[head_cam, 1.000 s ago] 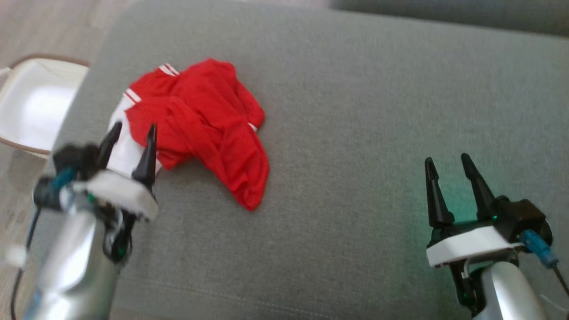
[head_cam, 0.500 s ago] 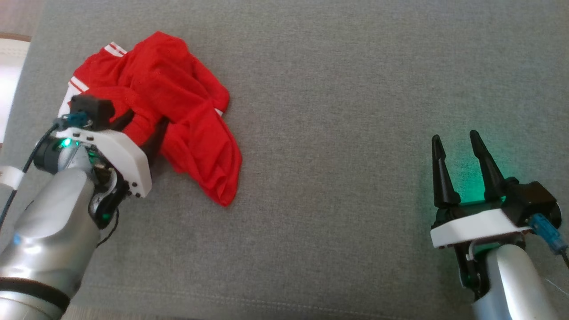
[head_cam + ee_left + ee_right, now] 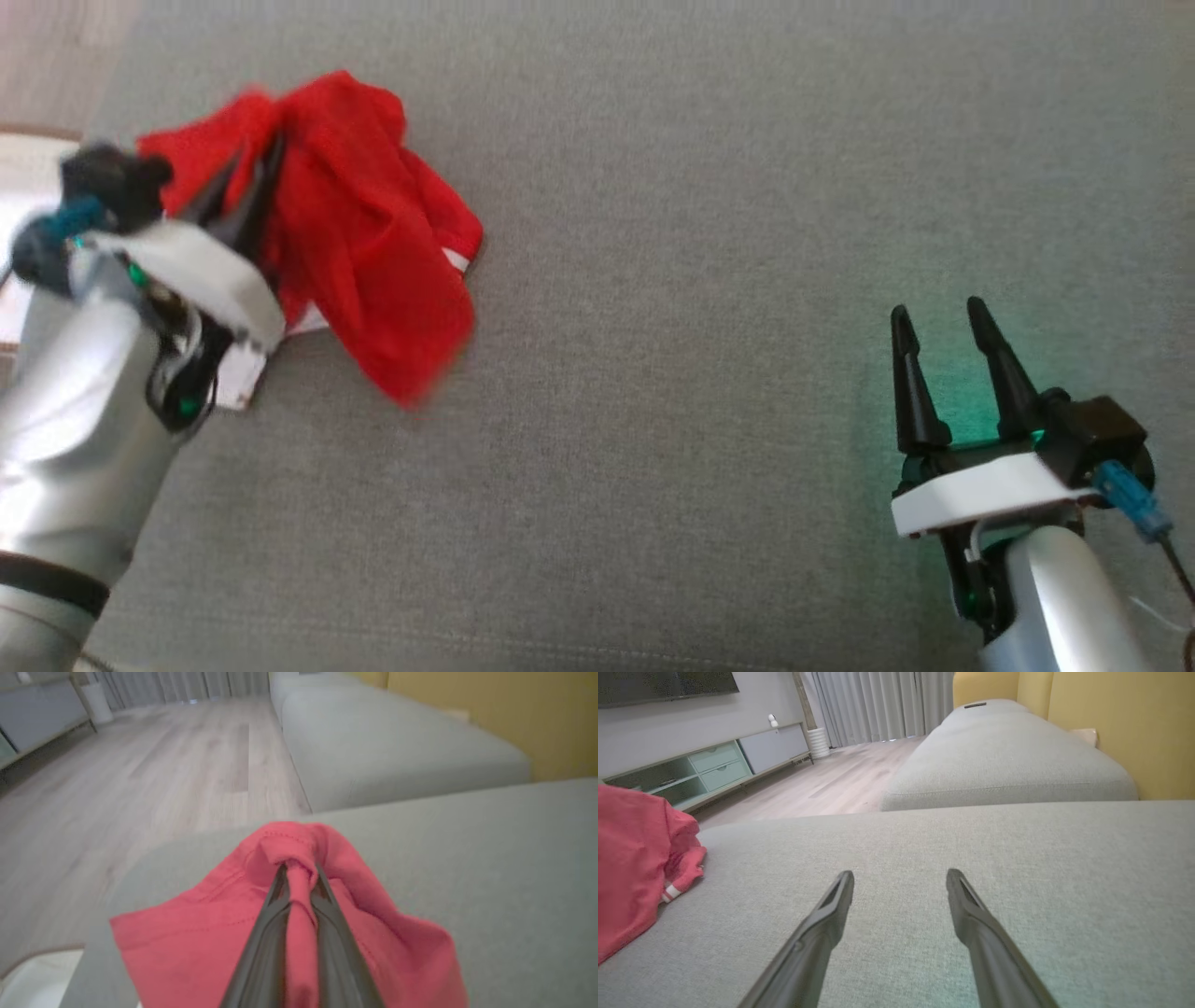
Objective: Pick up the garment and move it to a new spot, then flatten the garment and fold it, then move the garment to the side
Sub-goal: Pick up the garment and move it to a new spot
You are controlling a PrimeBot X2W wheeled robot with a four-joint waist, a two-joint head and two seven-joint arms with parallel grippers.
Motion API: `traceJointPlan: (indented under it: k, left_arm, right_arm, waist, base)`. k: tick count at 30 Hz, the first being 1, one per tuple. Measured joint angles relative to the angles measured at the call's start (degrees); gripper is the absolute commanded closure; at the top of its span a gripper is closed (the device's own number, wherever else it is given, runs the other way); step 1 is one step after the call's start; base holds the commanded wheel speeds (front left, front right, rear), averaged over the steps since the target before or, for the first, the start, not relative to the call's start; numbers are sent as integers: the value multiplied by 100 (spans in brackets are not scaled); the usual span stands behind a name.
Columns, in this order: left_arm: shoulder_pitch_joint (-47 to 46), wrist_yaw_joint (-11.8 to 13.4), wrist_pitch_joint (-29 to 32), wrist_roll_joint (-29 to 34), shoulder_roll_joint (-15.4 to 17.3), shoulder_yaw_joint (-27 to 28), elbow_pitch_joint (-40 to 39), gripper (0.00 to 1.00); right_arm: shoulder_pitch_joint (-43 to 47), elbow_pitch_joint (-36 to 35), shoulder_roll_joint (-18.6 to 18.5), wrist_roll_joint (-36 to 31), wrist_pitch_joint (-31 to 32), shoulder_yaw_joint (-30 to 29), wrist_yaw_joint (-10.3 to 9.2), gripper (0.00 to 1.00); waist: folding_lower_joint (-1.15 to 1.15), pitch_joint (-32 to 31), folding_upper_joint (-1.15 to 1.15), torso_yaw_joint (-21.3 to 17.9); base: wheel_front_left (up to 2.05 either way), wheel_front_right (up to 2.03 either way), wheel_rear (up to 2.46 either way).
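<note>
Your left gripper (image 3: 254, 157) clamps the red garment (image 3: 373, 252) — your right gripper (image 3: 936, 315) hangs spread wide above the grey sofa (image 3: 700, 280).

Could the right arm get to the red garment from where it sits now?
Probably yes: bare grey cushion lies between the open right gripper and the garment. But the garment sits well across, bunched in the shut left gripper, so it would be a long stretch.

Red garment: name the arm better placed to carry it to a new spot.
Left. The left tool is shut on a fold of the garment; the right tool stands open over bare cushion, apart.
</note>
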Motion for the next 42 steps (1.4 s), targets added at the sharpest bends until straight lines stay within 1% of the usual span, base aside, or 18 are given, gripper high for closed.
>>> traceJointPlan:
  k: [2, 3, 5, 9, 14, 16, 21, 26, 30, 31, 34, 37, 38, 39, 42]
  left_arm:
    - [10, 77, -2, 188, 3, 335, -541, 100]
    - [10, 77, -2, 188, 3, 335, -541, 100]
    - [56, 130, -9, 399, 1, 624, -1068, 100]
    - [455, 185, -35, 713, -3, 991, -1889, 100]
    - [1020, 241, -44, 935, -9, 1149, -2561, 100]
    - [1089, 286, -44, 982, -19, 1147, -2788, 100]
    - [1090, 288, 45, 1000, -26, 1093, -3206, 100]
    - [1061, 286, 308, 1081, -91, 889, -3357, 100]
    - [876, 267, 438, 1158, -168, 643, -3281, 100]
    - [765, 220, 463, 1195, -209, 565, -3218, 100]
    - [373, 149, 463, 1262, -413, 350, -2991, 100]
    - [-10, 76, 459, 1292, -756, 93, -2654, 100]
    - [-113, 74, 453, 1280, -895, 19, -2503, 53]
    - [-249, 49, 413, 1277, -1141, -135, -2173, 0]
    - [-327, 26, 300, 1277, -1422, -366, -1734, 0]
  right_arm:
    - [12, 47, 1, 41, -33, 38, 0, 0]
    - [12, 47, 1, 41, -33, 38, 0, 0]
    - [14, 97, 1, 82, -41, 55, 0, 0]
    - [28, 193, 1, 171, -92, 82, 0, 0]
    - [96, 254, 1, 274, -142, 99, 0, 0]
    - [174, 299, 1, 307, -143, 109, 0, 0]
    - [234, 341, 2, 378, -190, 121, 0, 0]
    - [215, 338, 2, 465, -205, 174, 0, 0]
    - [81, 326, 3, 526, -240, 264, 0, 0]
    - [27, 312, 2, 547, -242, 270, 0, 0]
    - [-125, 281, 2, 597, -243, 345, 0, 0]
    - [-218, 277, 3, 679, -244, 459, 0, 0]
    - [-240, 275, 2, 697, -245, 483, 0, 0]
    - [-260, 264, 1, 746, -253, 515, 0, 0]
    - [-261, 229, 1, 795, -259, 525, 0, 0]
  waist:
    - [0, -128, 0, -23]
    - [0, -128, 0, -23]
    - [0, -251, 0, -57]
    - [0, -482, 0, -158]
    - [0, -730, 0, -345]
    - [0, -806, 0, -429]
    - [0, -914, 0, -658]
    - [0, -870, 0, -934]
    - [0, -739, 0, -1227]
    - [0, -698, 0, -1311]
    - [0, -571, 0, -1579]
    - [0, -444, 0, -1867]
    - [0, -403, 0, -1962]
    - [0, -330, 0, -2146]
    - [0, -233, 0, -2376]
  base:
    - [0, 0, 0]
    - [0, 0, 0]
    - [0, 0, 0]
    - [0, 0, 0]
    - [0, 0, 0]
    - [0, 0, 0]
    - [0, 0, 0]
    - [0, 0, 0]
    - [0, 0, 0]
    - [0, 0, 0]
    - [0, 0, 0]
    - [0, 0, 0]
    - [0, 0, 0]
    - [0, 0, 0]
    - [0, 0, 0]
